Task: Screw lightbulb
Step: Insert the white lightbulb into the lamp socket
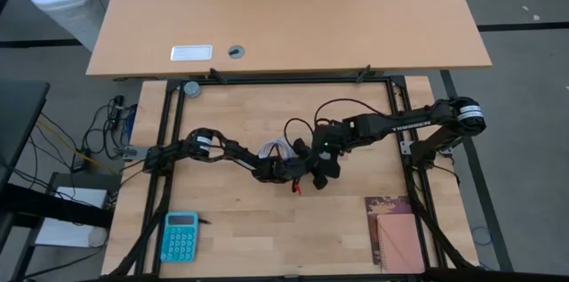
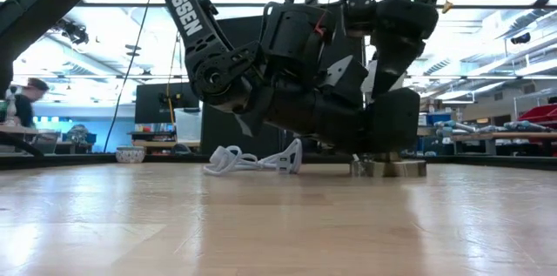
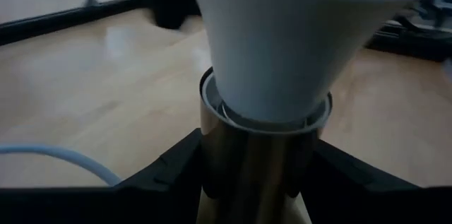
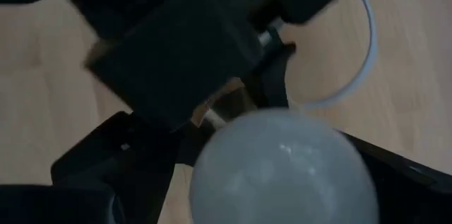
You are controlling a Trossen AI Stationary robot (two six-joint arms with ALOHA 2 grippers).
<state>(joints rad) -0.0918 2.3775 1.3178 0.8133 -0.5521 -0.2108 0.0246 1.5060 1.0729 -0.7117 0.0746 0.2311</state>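
Lightbulb (image 3: pixel 282 47) in brass socket (image 3: pixel 254 167)

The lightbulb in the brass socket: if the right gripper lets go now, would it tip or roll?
Probably not: the lightbulb sits base-down in the brass socket, which the left gripper clamps. Its smooth rounded globe looks slippery for the right gripper, whose fingers flank it. Likely light and fragile.
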